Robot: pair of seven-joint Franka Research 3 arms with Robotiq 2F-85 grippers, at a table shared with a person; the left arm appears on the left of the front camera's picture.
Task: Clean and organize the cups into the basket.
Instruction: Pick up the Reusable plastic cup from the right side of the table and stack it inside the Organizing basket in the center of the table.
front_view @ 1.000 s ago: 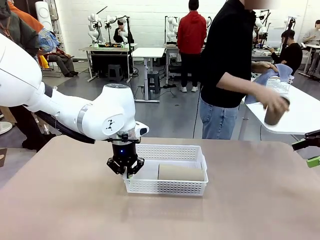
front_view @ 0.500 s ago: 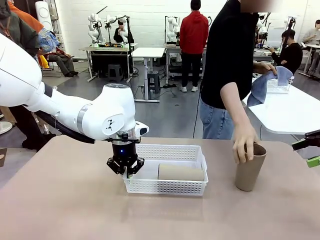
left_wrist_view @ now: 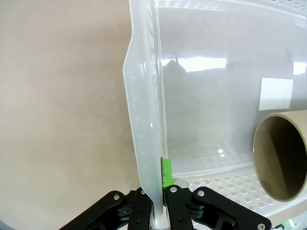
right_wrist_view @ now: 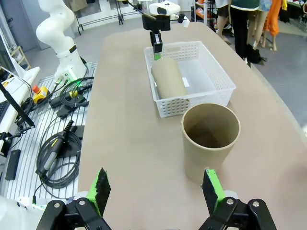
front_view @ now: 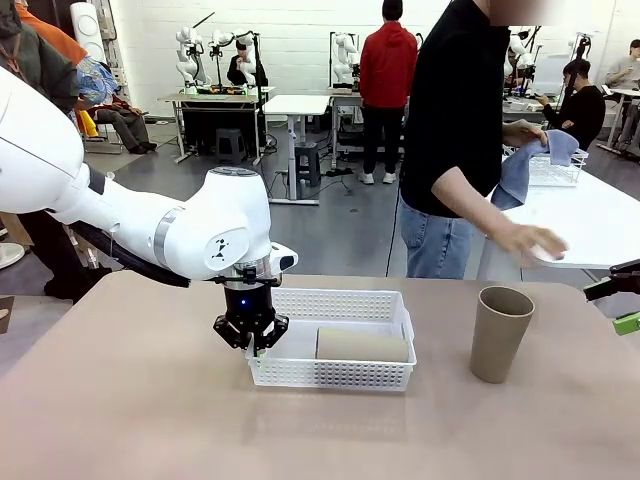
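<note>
While tight on the basket (front_view: pixel 330 373) rim, left jaws straight down.

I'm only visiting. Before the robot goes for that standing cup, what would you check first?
1. Left hand shut on the basket wall, steadying it: ok.
2. Right hand open and facing the standing cup: ok.
3. Standing cup upright, mouth up, nothing touching it: ok.
4. Person's hand off the cup: ok, though it is raised just beyond it.
5. Free floor in the basket beside the lying cup: ok.
6. Standing cup wiped clean: cannot tell.
</note>
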